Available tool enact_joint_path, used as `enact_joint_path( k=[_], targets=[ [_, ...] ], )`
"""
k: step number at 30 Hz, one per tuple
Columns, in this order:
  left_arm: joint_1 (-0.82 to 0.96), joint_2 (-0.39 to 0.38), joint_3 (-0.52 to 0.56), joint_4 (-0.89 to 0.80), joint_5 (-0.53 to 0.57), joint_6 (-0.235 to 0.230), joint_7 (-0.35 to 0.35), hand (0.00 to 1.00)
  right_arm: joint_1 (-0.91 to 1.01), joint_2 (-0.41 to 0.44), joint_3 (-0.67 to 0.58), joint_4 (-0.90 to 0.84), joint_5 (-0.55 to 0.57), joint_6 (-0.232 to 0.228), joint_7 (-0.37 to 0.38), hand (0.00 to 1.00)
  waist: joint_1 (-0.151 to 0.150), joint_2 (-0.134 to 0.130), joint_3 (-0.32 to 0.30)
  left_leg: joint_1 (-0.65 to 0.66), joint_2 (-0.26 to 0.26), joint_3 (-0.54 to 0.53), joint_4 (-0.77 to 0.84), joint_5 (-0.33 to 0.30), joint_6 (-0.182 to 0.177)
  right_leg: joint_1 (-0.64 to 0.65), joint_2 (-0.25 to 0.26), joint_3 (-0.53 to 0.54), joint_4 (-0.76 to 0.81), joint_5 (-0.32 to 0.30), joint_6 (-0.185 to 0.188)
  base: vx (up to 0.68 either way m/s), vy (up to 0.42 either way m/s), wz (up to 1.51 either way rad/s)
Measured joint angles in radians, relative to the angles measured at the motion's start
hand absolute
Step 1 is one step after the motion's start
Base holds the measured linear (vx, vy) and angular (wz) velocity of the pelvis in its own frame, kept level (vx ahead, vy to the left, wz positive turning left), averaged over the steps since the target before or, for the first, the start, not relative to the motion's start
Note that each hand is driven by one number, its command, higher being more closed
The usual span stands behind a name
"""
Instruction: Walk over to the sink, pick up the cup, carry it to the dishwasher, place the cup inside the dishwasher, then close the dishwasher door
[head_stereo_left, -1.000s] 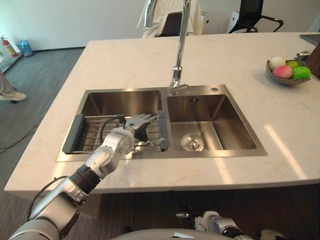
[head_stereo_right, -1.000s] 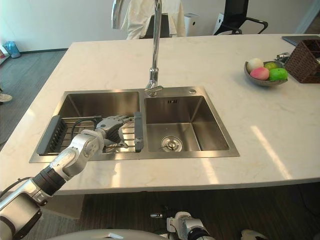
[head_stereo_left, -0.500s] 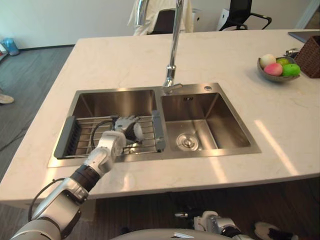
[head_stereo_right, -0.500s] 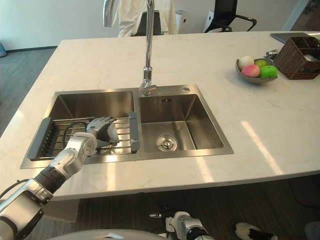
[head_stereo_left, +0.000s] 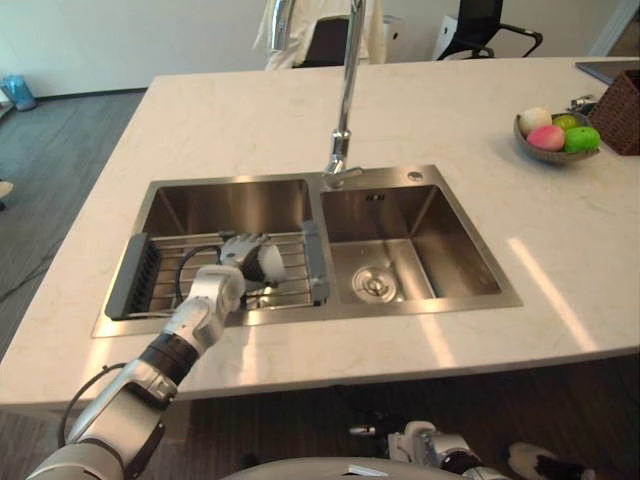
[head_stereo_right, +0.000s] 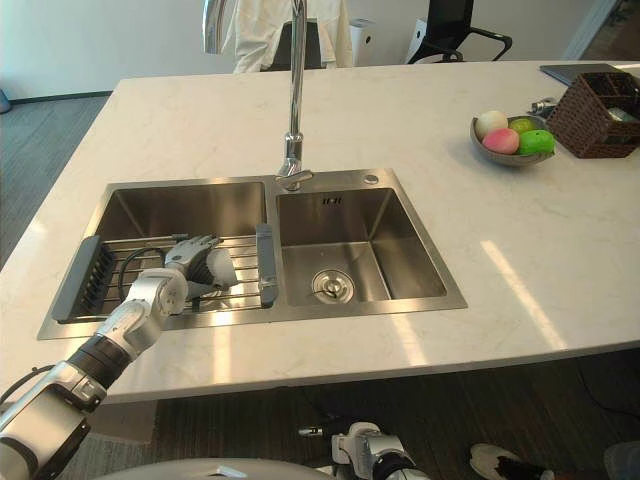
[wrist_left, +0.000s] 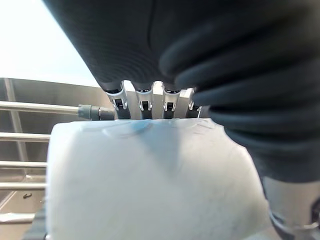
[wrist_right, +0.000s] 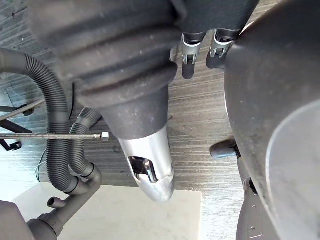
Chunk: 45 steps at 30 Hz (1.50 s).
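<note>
currently: left hand open round white cup, over wire rack, sink left basin; right hand, empty, hanging low.

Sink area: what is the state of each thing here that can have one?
White cup: not yet gripped, at the dark-ended wire rack in the left basin.
Left hand: open round the cup.
Tall chrome tap: no water visibly running.
Steel right basin: empty.
Grey bowl: holding fruit.
Right hand: low, above the floor.
</note>
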Motion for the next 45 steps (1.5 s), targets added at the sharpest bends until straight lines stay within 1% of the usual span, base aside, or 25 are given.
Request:
enact_joint_path(
  k=[3, 5, 8, 11, 16, 23, 29, 35, 38, 45],
  targets=[
    [0.006, 0.000, 0.000, -0.002, -0.001, -0.005, -0.007, 0.00, 0.000, 0.000, 0.000, 0.000, 0.000, 0.001, 0.001, 0.00, 0.005, 0.000, 0.000, -0.001, -0.001, -0.002, 0.000, 0.000, 0.000, 0.001, -0.001, -0.003, -0.001, 0.000, 0.000, 0.00, 0.000, 0.00],
    [0.008, 0.000, 0.005, -0.009, -0.003, -0.009, -0.025, 0.00, 0.000, 0.000, 0.000, 0.000, 0.000, 0.001, 0.001, 0.00, 0.007, 0.000, 0.000, -0.001, -0.001, -0.003, 0.000, 0.000, 0.001, 0.002, -0.001, -0.004, -0.001, 0.000, 0.000, 0.00, 0.000, 0.00],
    [0.020, 0.000, 0.013, -0.017, -0.011, -0.030, -0.043, 0.00, 0.000, 0.000, 0.000, 0.000, 0.000, 0.001, 0.001, 0.00, 0.007, 0.000, 0.000, -0.001, -0.002, -0.006, 0.000, 0.000, 0.000, 0.004, -0.001, -0.007, -0.001, -0.001, 0.001, 0.00, 0.000, 0.00],
    [0.056, 0.000, 0.026, -0.051, -0.010, -0.041, -0.057, 0.00, 0.000, 0.000, 0.001, 0.000, 0.001, 0.001, 0.002, 0.00, 0.006, 0.000, 0.000, -0.001, -0.002, -0.011, 0.000, 0.000, 0.000, 0.007, -0.001, -0.014, -0.001, -0.001, 0.002, 0.00, -0.001, 0.05],
    [0.068, 0.000, 0.027, -0.051, -0.005, -0.043, -0.057, 0.00, 0.002, 0.000, 0.001, 0.001, 0.001, 0.007, 0.002, 0.00, 0.010, -0.003, -0.001, -0.001, -0.004, -0.027, 0.000, 0.001, 0.002, 0.016, -0.006, -0.030, -0.001, -0.004, 0.004, -0.02, -0.008, 0.09],
    [0.083, 0.001, 0.027, -0.050, 0.004, -0.043, -0.050, 0.00, 0.002, 0.002, 0.002, 0.001, 0.001, 0.020, 0.004, 0.00, 0.010, -0.020, -0.009, -0.003, -0.010, -0.027, 0.000, -0.001, 0.004, 0.014, -0.012, -0.030, -0.001, -0.006, 0.007, 0.00, 0.000, 0.00],
    [0.083, 0.001, 0.028, -0.046, 0.032, -0.046, -0.041, 0.00, 0.001, 0.001, 0.001, 0.001, 0.002, 0.020, 0.005, 0.00, 0.009, -0.020, -0.009, -0.003, -0.016, -0.026, 0.000, -0.002, 0.005, 0.013, -0.013, -0.029, -0.002, -0.006, 0.009, 0.00, 0.000, 0.00],
    [0.083, 0.000, 0.027, -0.028, 0.065, -0.069, -0.030, 0.00, 0.001, 0.001, 0.001, 0.001, 0.002, 0.020, 0.006, 0.00, 0.004, -0.020, -0.010, 0.000, -0.016, -0.023, 0.000, -0.002, 0.005, 0.016, -0.013, -0.028, -0.001, -0.006, 0.009, 0.00, 0.000, 0.00],
    [0.081, -0.008, 0.027, -0.006, 0.086, -0.073, -0.024, 0.00, 0.002, 0.001, 0.001, 0.003, 0.002, 0.023, 0.013, 0.00, 0.002, -0.018, -0.017, 0.002, -0.016, -0.022, 0.000, -0.002, 0.005, 0.016, -0.013, -0.027, -0.001, -0.006, 0.009, 0.00, 0.000, 0.00],
    [0.082, -0.018, 0.025, 0.037, 0.120, -0.066, -0.022, 0.00, 0.002, 0.001, 0.001, 0.006, 0.002, 0.032, 0.021, 0.00, 0.000, -0.022, -0.023, 0.020, -0.015, -0.010, 0.000, -0.005, 0.005, 0.028, -0.014, -0.017, -0.001, -0.005, 0.009, 0.00, -0.001, -0.04]
  ],
)
